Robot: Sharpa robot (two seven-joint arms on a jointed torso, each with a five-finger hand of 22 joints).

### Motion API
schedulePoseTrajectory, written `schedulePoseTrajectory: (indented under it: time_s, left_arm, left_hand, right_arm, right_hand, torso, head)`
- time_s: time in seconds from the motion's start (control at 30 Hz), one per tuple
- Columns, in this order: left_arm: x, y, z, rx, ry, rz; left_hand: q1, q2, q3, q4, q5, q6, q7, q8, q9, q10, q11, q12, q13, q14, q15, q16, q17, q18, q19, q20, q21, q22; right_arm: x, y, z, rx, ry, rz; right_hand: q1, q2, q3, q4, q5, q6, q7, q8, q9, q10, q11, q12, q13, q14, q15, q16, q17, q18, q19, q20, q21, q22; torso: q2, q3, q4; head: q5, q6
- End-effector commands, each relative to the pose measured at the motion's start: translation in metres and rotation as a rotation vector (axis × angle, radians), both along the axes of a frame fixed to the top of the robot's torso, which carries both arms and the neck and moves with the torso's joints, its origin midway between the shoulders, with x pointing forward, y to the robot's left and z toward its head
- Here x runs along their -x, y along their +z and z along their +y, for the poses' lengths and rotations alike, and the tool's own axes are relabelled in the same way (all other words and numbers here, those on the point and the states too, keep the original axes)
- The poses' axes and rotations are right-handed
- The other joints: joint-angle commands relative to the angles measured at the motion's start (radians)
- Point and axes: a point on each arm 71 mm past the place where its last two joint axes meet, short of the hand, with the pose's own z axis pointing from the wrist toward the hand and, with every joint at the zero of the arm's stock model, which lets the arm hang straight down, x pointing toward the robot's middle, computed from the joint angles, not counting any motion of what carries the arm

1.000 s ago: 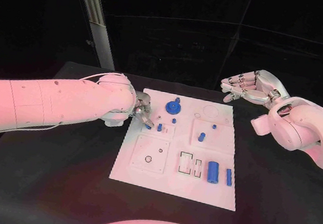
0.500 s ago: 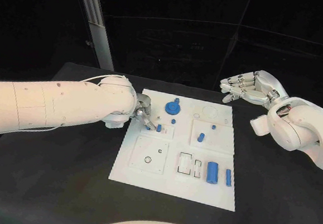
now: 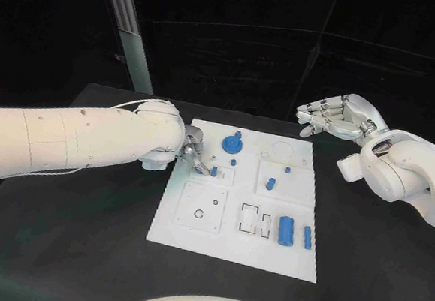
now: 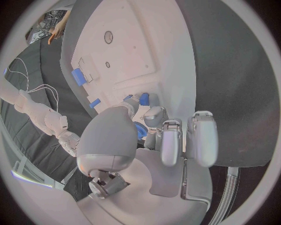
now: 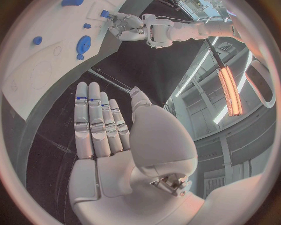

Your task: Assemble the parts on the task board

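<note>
The task board (image 3: 242, 199) lies flat in the middle of the black table (image 3: 74, 236), its long side running away from the robot. The left hand (image 3: 192, 154) reaches in over the board's left edge, in the far half, with its fingers bent down toward a small blue peg (image 3: 214, 170) that stands in the board just beside them. In the left wrist view the fingers (image 4: 161, 140) curl in around a small blue part (image 4: 140, 130) close under the palm, the thumb and a fingertip pressed to it, so the hand appears to pinch this piece against the board; whether the piece is lifted clear or seated in its hole cannot be told.

The right hand (image 3: 332, 115) hangs above the table's far right, off the board's far right corner and well apart from every part. Its fingers (image 5: 96, 124) are partly bent and side by side, thumb apart from them, palm bare, touching nothing.

On the board, a blue gear (image 3: 233, 145) sits near the far edge with a small blue peg just beyond it. Further blue pegs (image 3: 271, 183) stand in the middle right panel. Near the right edge, in the near half, a blue cylinder (image 3: 286, 231) lies beside a thinner blue pin (image 3: 307, 238), next to white rectangular slots (image 3: 254, 221). A square panel with a round hole (image 3: 200, 213) occupies the near left
</note>
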Motion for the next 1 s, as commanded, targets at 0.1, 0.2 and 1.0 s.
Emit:
schedulePoseTrajectory:
  time_s: [0.1, 0.2, 1.0]
  left_arm:
    - [0.001, -0.004, 0.0, -0.008, -0.007, 0.014]
    - [0.0, -0.003, 0.001, -0.004, -0.001, 0.006]
    - [0.002, 0.009, 0.015, 0.268, 0.082, -0.053]
  left_hand:
    - [-0.007, 0.009, -0.017, 0.006, 0.006, 0.002, -0.002, 0.005, 0.002, -0.001, -0.002, 0.001, -0.001, 0.102, -0.008, 0.006, 0.263, -0.003, 0.031, -0.009, 0.0, 0.077]
    - [-0.009, 0.009, -0.033, 0.012, 0.006, 0.0, -0.001, 0.006, 0.002, -0.002, -0.002, 0.0, -0.002, 0.102, -0.008, 0.006, 0.263, -0.003, 0.031, -0.009, -0.001, 0.076]
    - [0.012, -0.008, -0.226, 0.093, 0.009, -0.09, 0.04, -0.069, -0.06, -0.104, 0.033, -0.12, -0.162, 0.102, 0.018, 0.006, 0.263, 0.001, 0.024, 0.013, -0.02, 0.059]
  right_arm:
    - [0.0, 0.001, 0.001, -0.005, 0.006, 0.0]
    - [0.0, 0.001, 0.001, -0.005, 0.006, 0.001]
    - [-0.001, 0.001, 0.001, -0.004, 0.007, 0.003]
  right_hand:
    - [0.0, 0.014, -0.009, 0.0, 0.005, -0.01, -0.001, 0.0, 0.0, -0.01, 0.001, 0.003, 0.001, -0.008, 0.003, -0.005, -0.002, 0.004, 0.002, 0.006, -0.007, -0.001]
    - [0.0, 0.014, -0.01, 0.0, 0.005, -0.01, 0.0, 0.0, 0.0, -0.011, 0.002, 0.002, 0.001, -0.009, 0.004, -0.005, -0.002, 0.004, 0.001, 0.007, -0.008, -0.001]
    - [-0.001, 0.015, -0.011, -0.001, 0.005, -0.011, 0.0, 0.0, 0.0, -0.012, 0.002, 0.002, 0.001, -0.01, 0.004, -0.005, -0.002, 0.004, 0.001, 0.007, -0.009, -0.001]
  torso:
    - [0.0, -0.0009, 0.0005]
    - [0.0, -0.0012, 0.0009]
    - [-0.001, -0.0008, 0.0016]
  head:
    - [-0.001, 0.001]
    - [-0.001, 0.002]
    - [-0.004, 0.008]
